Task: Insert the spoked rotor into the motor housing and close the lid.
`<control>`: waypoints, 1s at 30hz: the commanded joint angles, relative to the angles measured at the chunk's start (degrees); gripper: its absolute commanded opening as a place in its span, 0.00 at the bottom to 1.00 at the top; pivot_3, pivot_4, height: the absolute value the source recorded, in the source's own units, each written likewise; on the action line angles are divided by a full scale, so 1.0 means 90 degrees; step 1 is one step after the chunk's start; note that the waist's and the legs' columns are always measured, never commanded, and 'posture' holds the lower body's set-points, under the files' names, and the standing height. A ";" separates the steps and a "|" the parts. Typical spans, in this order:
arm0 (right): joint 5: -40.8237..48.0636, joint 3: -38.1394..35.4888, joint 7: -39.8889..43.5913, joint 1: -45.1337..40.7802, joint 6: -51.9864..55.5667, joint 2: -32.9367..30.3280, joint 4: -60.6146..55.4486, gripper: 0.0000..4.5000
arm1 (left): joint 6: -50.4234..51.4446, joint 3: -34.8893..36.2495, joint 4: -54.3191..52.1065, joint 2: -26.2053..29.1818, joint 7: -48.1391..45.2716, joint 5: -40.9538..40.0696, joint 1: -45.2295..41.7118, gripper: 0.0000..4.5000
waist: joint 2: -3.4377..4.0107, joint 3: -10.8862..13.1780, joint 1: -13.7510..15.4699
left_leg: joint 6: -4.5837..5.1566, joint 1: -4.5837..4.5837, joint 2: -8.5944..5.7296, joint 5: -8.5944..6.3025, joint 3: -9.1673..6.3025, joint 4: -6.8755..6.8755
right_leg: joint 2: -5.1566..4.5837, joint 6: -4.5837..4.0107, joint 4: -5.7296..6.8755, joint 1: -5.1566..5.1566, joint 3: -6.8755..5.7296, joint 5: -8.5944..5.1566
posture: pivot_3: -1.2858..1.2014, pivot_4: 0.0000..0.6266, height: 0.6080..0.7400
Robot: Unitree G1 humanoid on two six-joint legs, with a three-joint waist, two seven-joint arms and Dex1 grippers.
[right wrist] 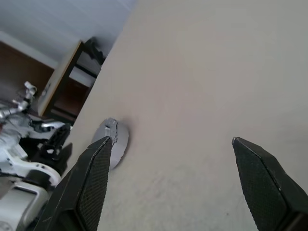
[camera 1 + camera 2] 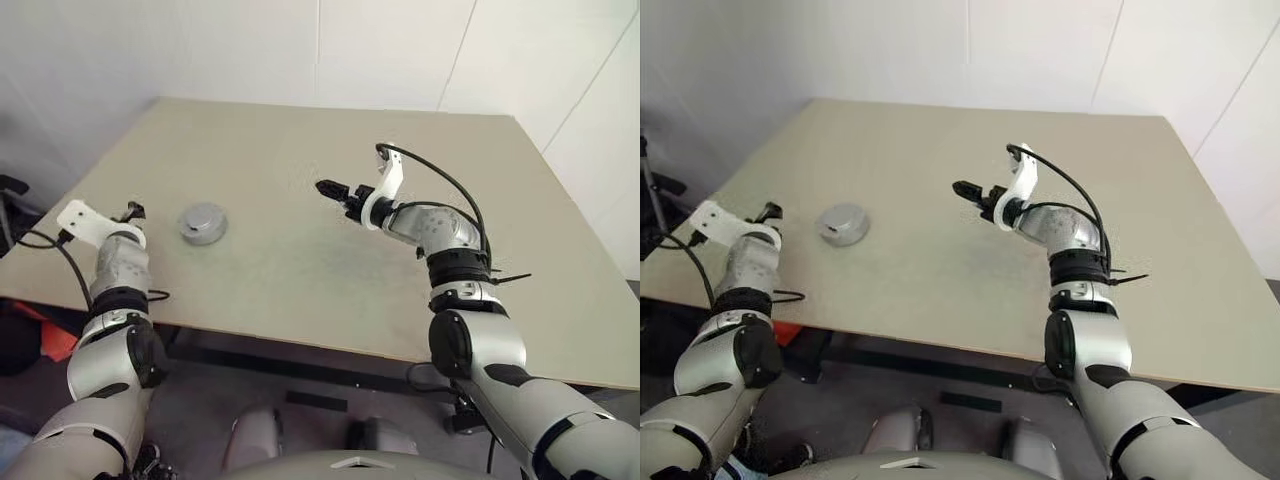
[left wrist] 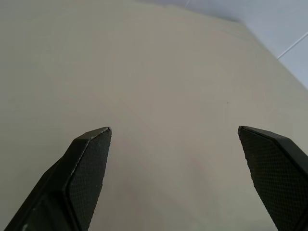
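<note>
On the beige table (image 2: 300,130), toward its left side, the left gripper (image 2: 133,211) hovered near the near-left edge with both black fingers (image 3: 89,163) spread wide and nothing between them, as its wrist view confirmed. Just to the right of that gripper sat the motor housing (image 2: 202,223), a round grey metal unit resting flat on the table surface with the lid (image 2: 203,215) shut down over it; it was apart from both grippers and touched by neither. The spoked rotor could not be made out, the lid covering the housing's interior. Well to the right of the housing, over the middle of the table, the right gripper (image 2: 334,192) was raised above the surface, pointing left toward the housing, its jaws likewise spread wide and holding nothing. Its wrist view showed the housing (image 1: 115,139) ahead, beyond one finger.
</note>
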 commanded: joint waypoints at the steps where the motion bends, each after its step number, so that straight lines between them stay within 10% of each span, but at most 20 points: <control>1: -0.0956 0.0926 0.0908 0.0462 -0.1825 -0.0265 -0.0714 1.00 | -0.0570 -0.0898 -0.0927 0.0061 -0.0752 0.0766 -0.0151 0.99 | -0.0017 0.0000 0.0081 | 0.0001 -0.0002 0.0001 -0.0001 -0.0001 0.0000 | 0.0000 0.0002 -0.0001 0.0000 -0.0001 0.0000 | 0.52 0.00 1.00; 7: -0.2018 0.1899 0.2430 0.1123 -0.3746 -0.1296 -0.0698 1.00 | -0.0110 -0.2249 -0.2844 -0.0129 -0.2902 0.0879 0.0332 0.99 | -0.0027 0.0003 0.0151 | 0.0007 -0.0008 -0.0012 -0.0004 0.0001 0.0011 | -0.0017 0.0005 -0.0002 0.0005 0.0000 0.0003 | 0.52 0.00 1.00; 12: -0.3324 0.2208 0.1753 0.0950 -0.5278 -0.2160 0.0737 1.00 | 0.0399 -0.3270 -0.4003 -0.0312 -0.4215 0.0901 0.0959 0.99 | -0.0028 0.0003 0.0061 | 0.0007 0.0008 -0.0011 -0.0003 0.0009 0.0013 | -0.0016 -0.0006 0.0010 0.0005 0.0005 0.0000 | 0.52 0.00 1.00; 30: -0.3497 0.1584 0.1506 0.0606 -0.6406 -0.2514 0.2129 1.00 | 0.0647 -0.3820 -0.3990 -0.0529 -0.4569 0.1578 0.1387 0.99 | -0.0026 0.0003 -0.0213 | 0.0059 -0.0009 0.0006 -0.0030 0.0011 0.0044 | -0.0001 -0.0034 0.0031 -0.0012 0.0003 -0.0011 | 0.52 0.00 1.00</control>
